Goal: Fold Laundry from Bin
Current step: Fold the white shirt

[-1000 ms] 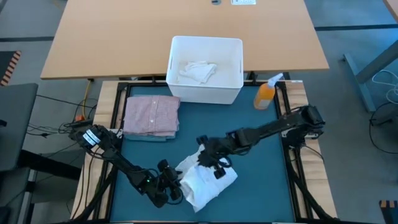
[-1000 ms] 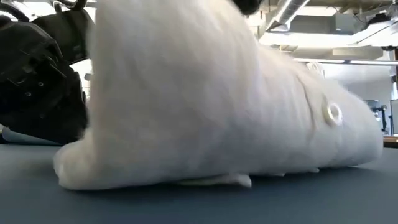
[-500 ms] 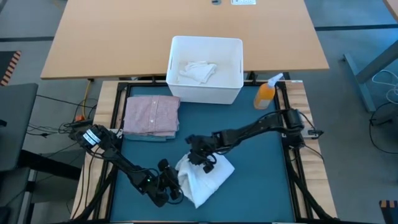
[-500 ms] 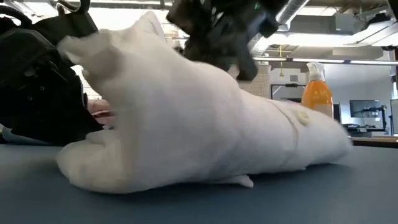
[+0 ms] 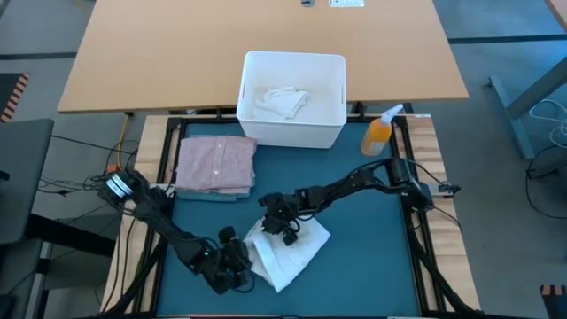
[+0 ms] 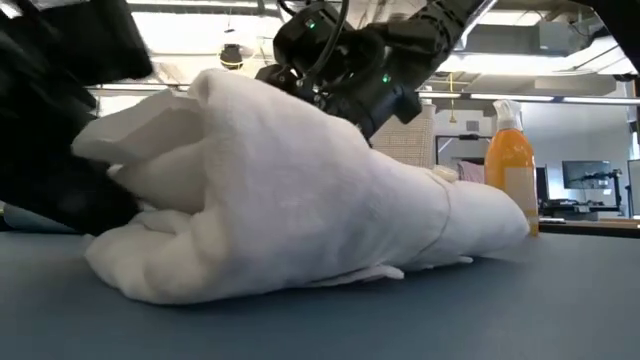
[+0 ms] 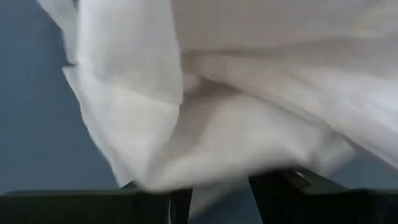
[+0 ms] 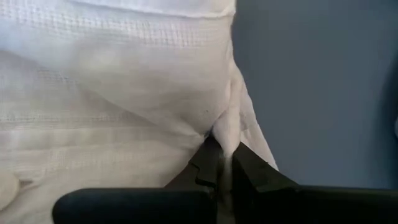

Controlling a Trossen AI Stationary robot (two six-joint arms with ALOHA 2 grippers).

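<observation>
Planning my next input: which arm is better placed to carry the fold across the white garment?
Right, probably. The right gripper is shut on a pinch of the white garment, above its far edge. The left gripper sits low at its left end.

White garment bunched, half-folded on mat between my jaws. Pink shirt folded on jeans. White bin holds one crumpled white piece.

The right end effector reaches low toward the counter's middle, fingers pinched together. The left end effector lies low near the front edge, fingers parted.
</observation>
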